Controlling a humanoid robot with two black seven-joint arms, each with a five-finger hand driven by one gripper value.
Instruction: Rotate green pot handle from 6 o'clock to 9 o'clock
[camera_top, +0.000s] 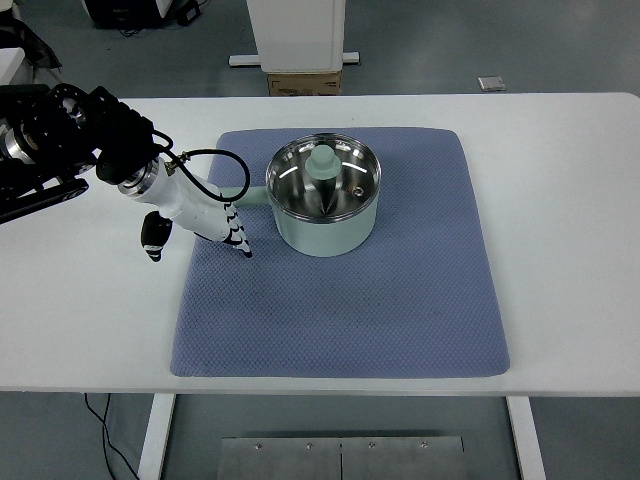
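Observation:
The pale green pot (325, 230) with a shiny steel inside stands on the blue mat (340, 300), a little above the mat's middle. A green knob sits on top of its glass lid. The pot handle (254, 196) points left, toward 9 o'clock. My left hand (200, 240), white with black fingertips (244, 248), comes in from the left edge and hangs just left of and below the handle's tip. Its fingers are spread and point down at the mat, with the thumb (152, 238) apart over the table. It holds nothing. The right arm is out of view.
The white table (560, 200) extends around the mat on all sides. A black cable (215, 155) loops from the wrist over the mat's upper left corner. Beyond the far table edge stand a white pillar base and a cardboard box (303, 82).

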